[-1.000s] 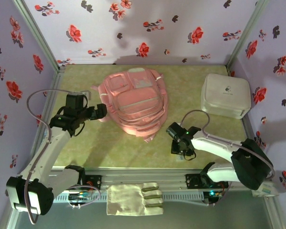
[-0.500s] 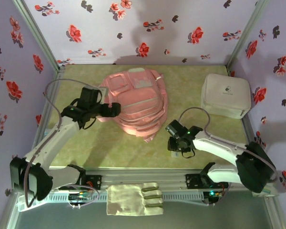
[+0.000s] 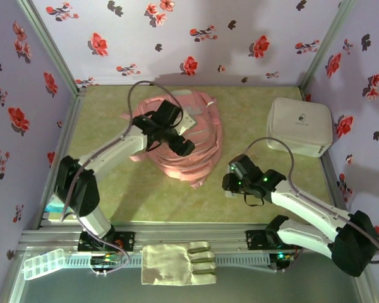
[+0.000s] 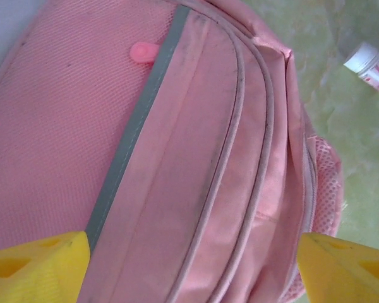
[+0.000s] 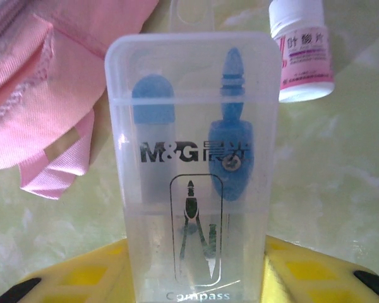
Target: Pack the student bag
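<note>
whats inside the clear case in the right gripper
Through the clear case in the right gripper: a blue compass and a blue-capped piece. Their lower ends are hidden by print.

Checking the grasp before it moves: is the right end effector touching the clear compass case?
Touching. In the right wrist view the compass case stands clamped between the yellow fingers of the right end effector.

Setting: robot test booth. Lilac wall panels printed with red and black flowers [image 3: 189,38], aluminium corner posts [image 3: 51,47], pale green marbled desk [image 3: 240,107], slotted aluminium base rail [image 3: 196,235].
</note>
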You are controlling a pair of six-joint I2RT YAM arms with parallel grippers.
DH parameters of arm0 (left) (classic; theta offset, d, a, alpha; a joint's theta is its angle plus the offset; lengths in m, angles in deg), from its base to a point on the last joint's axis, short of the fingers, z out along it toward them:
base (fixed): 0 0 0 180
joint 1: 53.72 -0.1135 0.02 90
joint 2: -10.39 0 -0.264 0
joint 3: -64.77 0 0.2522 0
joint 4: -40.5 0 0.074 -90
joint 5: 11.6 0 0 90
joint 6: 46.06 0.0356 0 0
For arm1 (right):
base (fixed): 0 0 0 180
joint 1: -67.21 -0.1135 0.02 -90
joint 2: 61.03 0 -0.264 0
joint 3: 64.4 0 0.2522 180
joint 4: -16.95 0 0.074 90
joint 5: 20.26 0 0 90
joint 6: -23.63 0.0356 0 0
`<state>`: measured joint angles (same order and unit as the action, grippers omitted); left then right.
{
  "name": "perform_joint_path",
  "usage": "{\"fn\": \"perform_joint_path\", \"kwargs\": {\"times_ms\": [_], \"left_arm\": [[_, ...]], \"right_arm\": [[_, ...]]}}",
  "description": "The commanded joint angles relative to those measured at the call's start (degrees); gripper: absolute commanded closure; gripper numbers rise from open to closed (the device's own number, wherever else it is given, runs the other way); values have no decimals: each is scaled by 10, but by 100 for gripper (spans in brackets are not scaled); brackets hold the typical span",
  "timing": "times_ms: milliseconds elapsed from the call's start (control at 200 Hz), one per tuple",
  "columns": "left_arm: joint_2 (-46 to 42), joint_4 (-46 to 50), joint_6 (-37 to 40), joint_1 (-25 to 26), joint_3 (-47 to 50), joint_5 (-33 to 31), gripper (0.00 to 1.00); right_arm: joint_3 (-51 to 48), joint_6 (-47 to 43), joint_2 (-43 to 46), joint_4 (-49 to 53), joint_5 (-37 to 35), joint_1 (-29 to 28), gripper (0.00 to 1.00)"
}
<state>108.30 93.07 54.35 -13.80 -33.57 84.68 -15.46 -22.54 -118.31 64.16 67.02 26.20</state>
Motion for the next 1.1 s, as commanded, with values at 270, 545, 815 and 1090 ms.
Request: {"fn": "perform_joint_path", "kwargs": {"times_ms": [270,545,815,1090], "left_arm": [[146,157,128,6,-153,27,36],[184,169,110,6,-201,-35,50],[161,164,96,2,-215,-48,74],[162,188,95,-3,-211,-10,100]], "right_arm": [[-16,-17,33,-27,23,47,54],[-20,-12,48,-30,25,55,54],[-19,-15,61,-34,28,70,54],[-25,-3,60,-60,34,74,54]]}}
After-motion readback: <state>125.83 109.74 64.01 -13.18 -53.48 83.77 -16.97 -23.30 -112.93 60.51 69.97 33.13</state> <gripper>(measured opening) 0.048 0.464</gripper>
